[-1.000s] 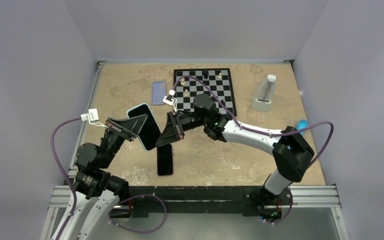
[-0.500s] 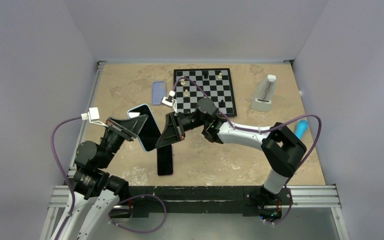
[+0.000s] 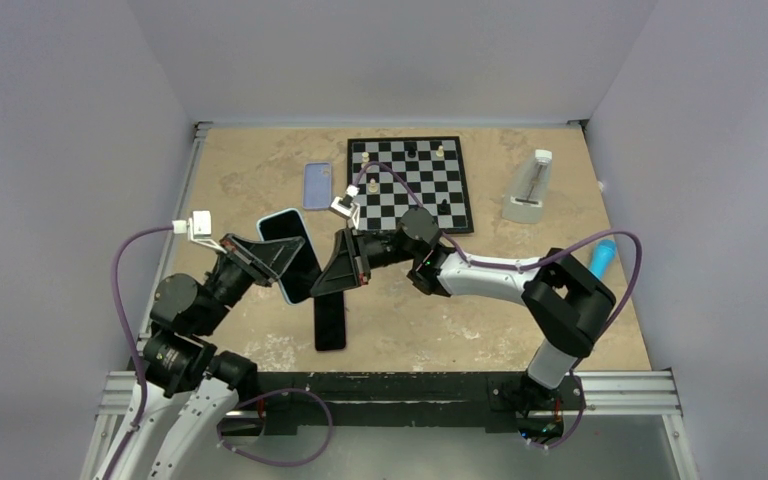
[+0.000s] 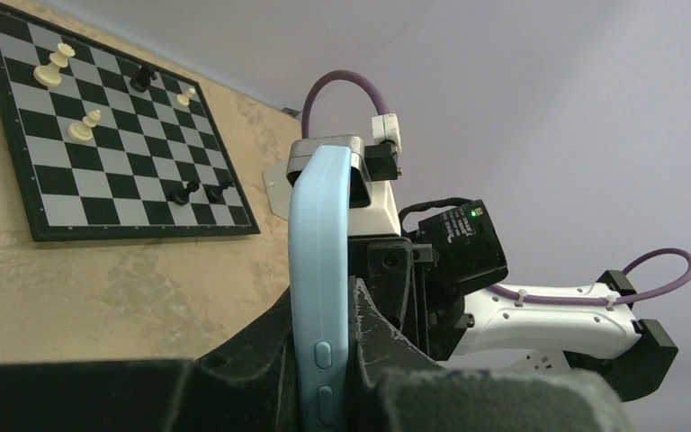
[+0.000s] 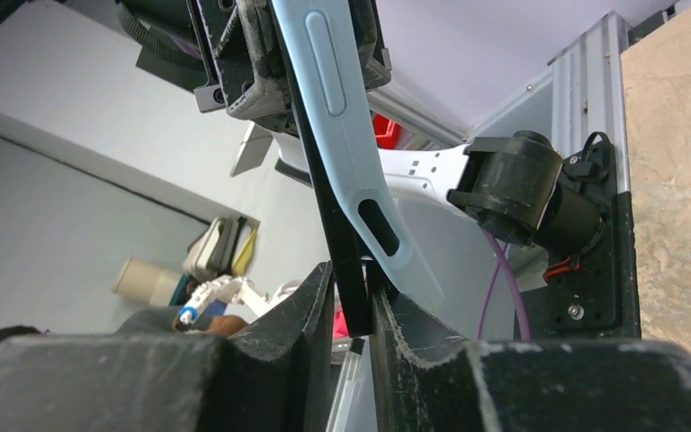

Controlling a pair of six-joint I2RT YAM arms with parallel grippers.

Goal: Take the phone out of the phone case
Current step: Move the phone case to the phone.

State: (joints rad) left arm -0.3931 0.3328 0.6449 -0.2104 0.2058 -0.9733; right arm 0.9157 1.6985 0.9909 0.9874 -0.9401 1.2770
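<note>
Here the phone [image 5: 346, 270] is a thin black slab, and the case [image 4: 319, 270] around it is pale blue, with rounded edges and side buttons. Both hang in the air above the front left part of the desk [image 3: 460, 330]. The left jaws are closed on the case edge, one finger on each face. The right jaws pinch the black phone at one end. In the right wrist view the case stands away from the phone at that end with a narrow gap, while nearer the left jaws the two are together.

Under them a second black phone [image 3: 329, 320] lies flat on the desk. An empty lilac phone case lies farther back, just beside the chessboard [image 3: 410, 185]. The right half of the sandy desk has open room, and a metronome [image 3: 528, 190] stands at its back right. Pale grey walls [image 3: 360, 60] close three sides.
</note>
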